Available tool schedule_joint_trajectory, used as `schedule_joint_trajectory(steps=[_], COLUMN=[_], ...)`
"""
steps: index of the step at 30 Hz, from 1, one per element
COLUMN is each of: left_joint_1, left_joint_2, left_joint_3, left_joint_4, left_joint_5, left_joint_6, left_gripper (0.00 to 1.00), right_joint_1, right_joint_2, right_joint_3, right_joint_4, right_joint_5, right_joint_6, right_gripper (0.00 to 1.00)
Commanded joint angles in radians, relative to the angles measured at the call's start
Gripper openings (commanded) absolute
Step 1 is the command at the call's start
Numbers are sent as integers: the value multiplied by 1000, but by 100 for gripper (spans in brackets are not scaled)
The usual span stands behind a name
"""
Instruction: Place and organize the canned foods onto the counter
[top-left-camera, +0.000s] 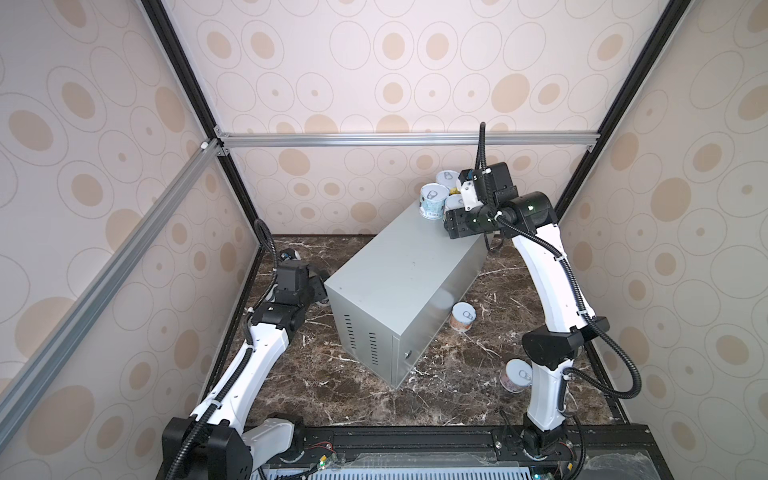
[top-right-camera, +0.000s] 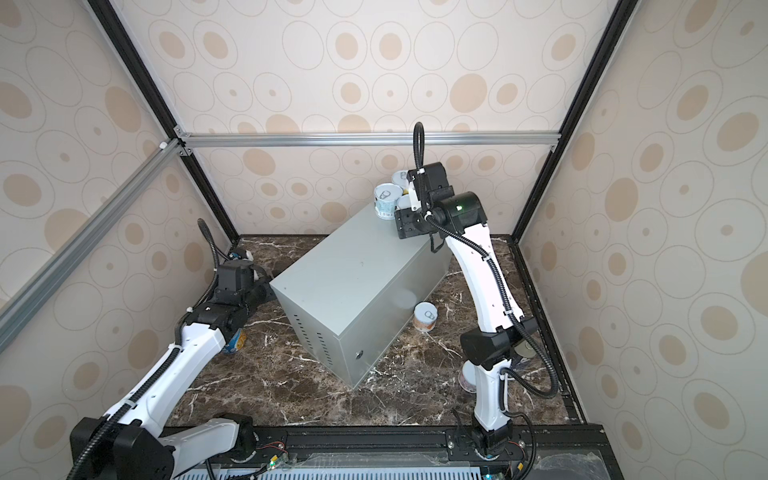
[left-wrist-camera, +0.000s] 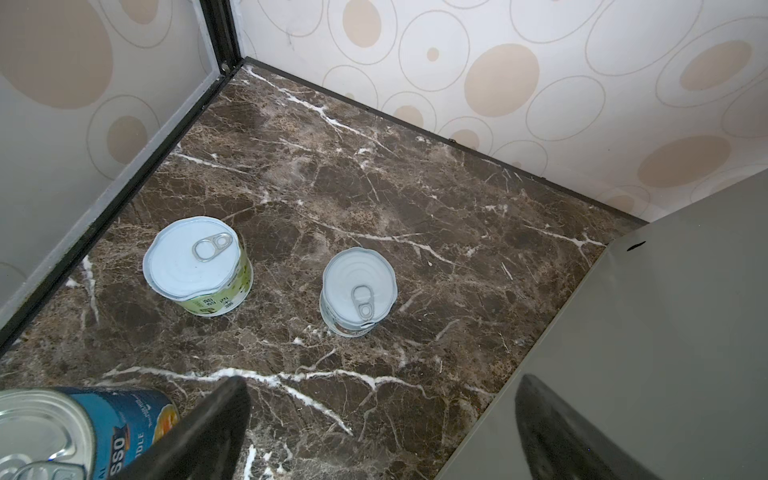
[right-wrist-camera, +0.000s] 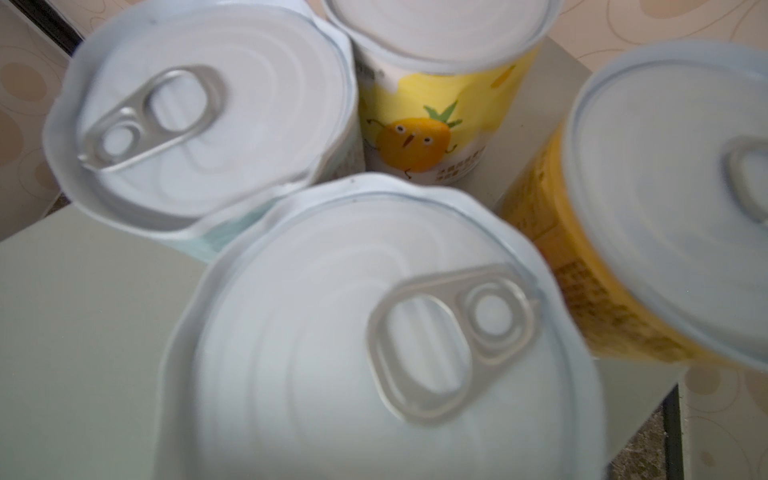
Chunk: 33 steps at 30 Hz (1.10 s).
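The counter (top-left-camera: 399, 282) is a tall grey metal box standing askew on the marble. At its far end is a cluster of short canned foods, among them a teal-labelled can (top-left-camera: 434, 200) and a yellow pineapple can (right-wrist-camera: 432, 104). My right gripper (top-left-camera: 461, 199) hangs over the nearest can (right-wrist-camera: 374, 332), which fills the right wrist view and hides the fingers. My left gripper (left-wrist-camera: 374, 432) is open and well above the marble beside the counter's left corner. Ahead of it on the marble stand a green-labelled can (left-wrist-camera: 197, 266) and a white can (left-wrist-camera: 358, 291). A blue Progresso can (left-wrist-camera: 83, 432) stands beside one finger.
A short can (top-left-camera: 462, 316) stands on the marble by the counter's right side, and a second one (top-left-camera: 516, 375) stands against the right arm's base. Patterned walls with black frame posts close in the marble floor (top-left-camera: 436, 395) on three sides.
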Motion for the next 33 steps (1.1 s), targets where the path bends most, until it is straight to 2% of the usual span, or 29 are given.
schedule_joint_trajectory(steps=[1,10,22,27,33], left_joint_1=[8,8,10,12,12], left_joint_2=[3,3,-24,-64,-102], left_joint_3=[2,26,58,69,75], left_joint_4=[8,-14,-68,-108,-172], left_joint_5=[-3,-1,38,52,66], left_joint_6=[9,14,38,43,56], left_gripper=[99,99,99,99,100], right_joint_1=[5,6,6,7,6], right_joint_2=[-33,-97,-244,-371,-562], right_joint_3=[-1,-34,-116,-242,-497], right_joint_4=[-19,-10,-6,22,103], right_joint_5=[11,-3,0,-4,-22], right_joint_6=[-11,-7,-1,5,32], right_gripper=[83,90,91,92,94])
